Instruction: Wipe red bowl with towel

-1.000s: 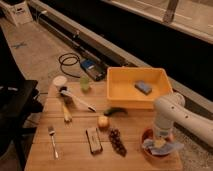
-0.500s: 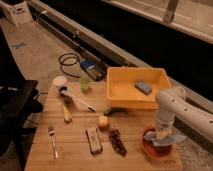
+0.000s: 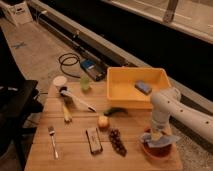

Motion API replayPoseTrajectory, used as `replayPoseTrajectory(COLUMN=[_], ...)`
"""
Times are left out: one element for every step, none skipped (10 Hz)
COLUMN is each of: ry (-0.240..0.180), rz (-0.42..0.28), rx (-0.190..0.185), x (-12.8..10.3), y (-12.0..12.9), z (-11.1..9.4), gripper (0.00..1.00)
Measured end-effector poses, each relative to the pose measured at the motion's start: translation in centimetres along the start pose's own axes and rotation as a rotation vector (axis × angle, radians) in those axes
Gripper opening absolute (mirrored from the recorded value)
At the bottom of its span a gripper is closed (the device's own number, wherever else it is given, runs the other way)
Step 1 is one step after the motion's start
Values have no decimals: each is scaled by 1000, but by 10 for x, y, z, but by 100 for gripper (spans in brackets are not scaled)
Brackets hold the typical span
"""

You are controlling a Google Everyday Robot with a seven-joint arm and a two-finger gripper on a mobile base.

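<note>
The round red bowl (image 3: pixel 158 149) sits at the right front corner of the wooden tabletop (image 3: pixel 75 150). A crumpled grey-blue cloth towel (image 3: pixel 159 140) lies draped over it, with the hand (image 3: pixel 156 134) directly above, on the towel.

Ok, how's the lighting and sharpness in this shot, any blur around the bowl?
Camera view: warm light on the table, dark background behind. Everything is soft; the gripper, pressing the towel into the red bowl, is the blurriest area.
</note>
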Motion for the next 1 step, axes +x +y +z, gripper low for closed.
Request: replayPoseTrajectory(ry=[-2], rz=[16], rx=[-4], x=[6], y=[12], z=[2], gripper=[0])
